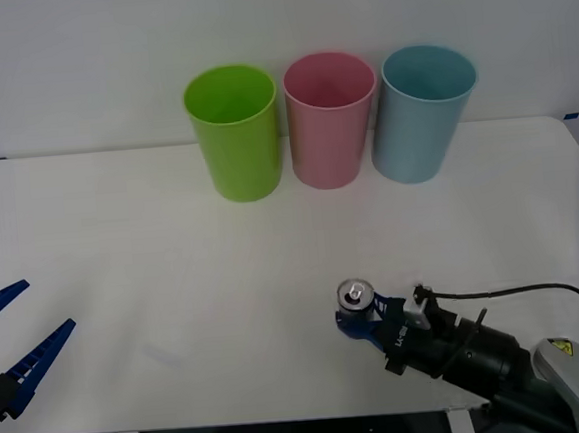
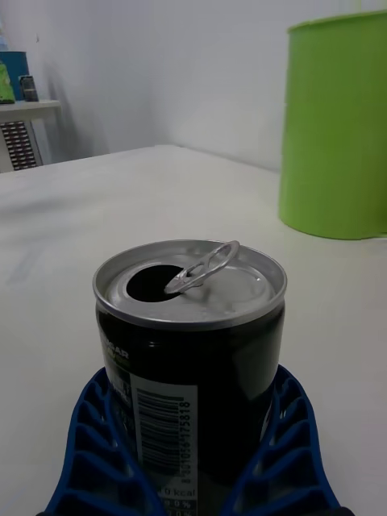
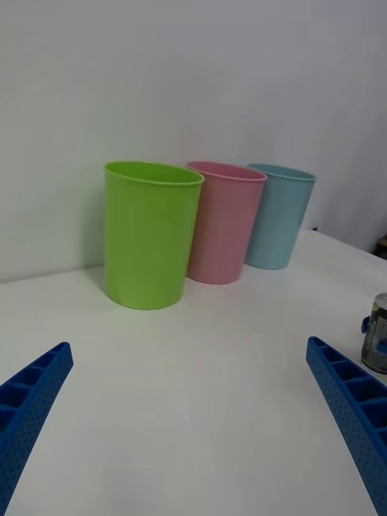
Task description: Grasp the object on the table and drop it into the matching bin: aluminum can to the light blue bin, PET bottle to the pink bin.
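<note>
The aluminum can (image 1: 354, 296), dark-sided with a silver top and a raised pull tab, is held upright above the white table (image 1: 173, 266) at the front right. My right gripper (image 1: 356, 314) reaches in low from the right and is shut on it. In the right wrist view the two blue fingers (image 2: 97, 451) press against both sides of the can (image 2: 189, 355). The light blue bin (image 1: 422, 116) and the pink bin (image 1: 330, 123) stand at the back of the table. My left gripper (image 1: 44, 306) hangs open at the front left, far from the can (image 3: 376, 332).
A lime green bin (image 1: 235, 135) stands left of the pink one, the three in a row near the back wall. Bare tabletop lies between the can and the bins. A black cable (image 1: 516, 291) loops off the right wrist.
</note>
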{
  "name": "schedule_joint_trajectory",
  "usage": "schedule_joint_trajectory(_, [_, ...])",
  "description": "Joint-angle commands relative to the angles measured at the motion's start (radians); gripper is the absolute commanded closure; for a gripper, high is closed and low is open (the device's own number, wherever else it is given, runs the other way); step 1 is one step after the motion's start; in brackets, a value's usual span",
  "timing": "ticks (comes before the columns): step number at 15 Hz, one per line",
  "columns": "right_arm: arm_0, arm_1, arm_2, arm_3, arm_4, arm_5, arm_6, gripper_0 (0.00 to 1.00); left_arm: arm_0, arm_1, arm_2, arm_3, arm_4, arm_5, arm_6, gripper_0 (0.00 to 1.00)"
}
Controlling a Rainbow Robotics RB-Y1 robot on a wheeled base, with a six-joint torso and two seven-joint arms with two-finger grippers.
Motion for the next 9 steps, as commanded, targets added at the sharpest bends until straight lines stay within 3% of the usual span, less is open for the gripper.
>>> schedule_joint_trajectory(1, [0.000,-0.008,-0.032,-0.030,-0.001,0.000,-0.066,1.00,0.000,0.000,0.000,0.000,0.000,0.000,0.000,0.00])
schedule_joint_trajectory(3, [0.000,-0.014,-0.061,-0.053,-0.001,0.003,-0.089,1.00,0.000,0.000,0.000,0.000,0.000,0.000,0.000,0.00])
schedule_joint_trajectory(9, [0.000,-0.051,-0.149,-0.179,-0.001,0.009,-0.331,1.00,0.000,0.000,0.000,0.000,0.000,0.000,0.000,0.00])
